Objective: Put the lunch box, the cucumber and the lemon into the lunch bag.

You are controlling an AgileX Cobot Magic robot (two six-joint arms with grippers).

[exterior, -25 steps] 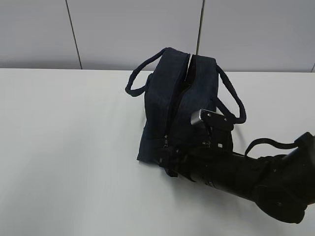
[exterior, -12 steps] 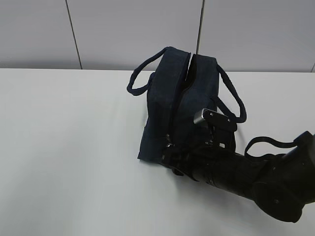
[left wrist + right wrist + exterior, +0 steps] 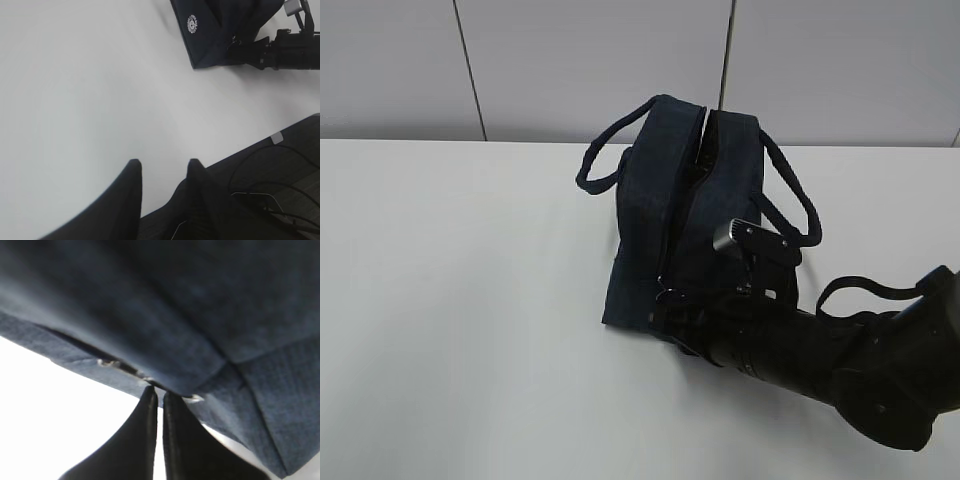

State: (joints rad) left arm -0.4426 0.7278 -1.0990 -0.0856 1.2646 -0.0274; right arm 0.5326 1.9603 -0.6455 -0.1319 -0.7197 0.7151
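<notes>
The dark navy lunch bag (image 3: 660,200) stands on the white table with its top zipper partly parted and both loop handles hanging out. Its white emblem shows in the left wrist view on the lunch bag (image 3: 210,35). My right gripper (image 3: 666,306) is pressed against the bag's near lower end. In the right wrist view my right gripper (image 3: 160,392) is shut, its tips pinching at the zipper line of the lunch bag (image 3: 175,305), beside small silver metal parts. My left gripper (image 3: 162,167) is open and empty above bare table. The lunch box, cucumber and lemon are out of view.
The white table (image 3: 450,300) stretches left of the bag to a grey panelled wall (image 3: 590,60). In the left wrist view the table's edge (image 3: 272,137) gives way to a dark floor with cables (image 3: 270,190).
My right gripper's jaws have closed at the bag's zipper end, and the arm has shifted slightly right. The bag has barely stirred. The left gripper has not changed.
</notes>
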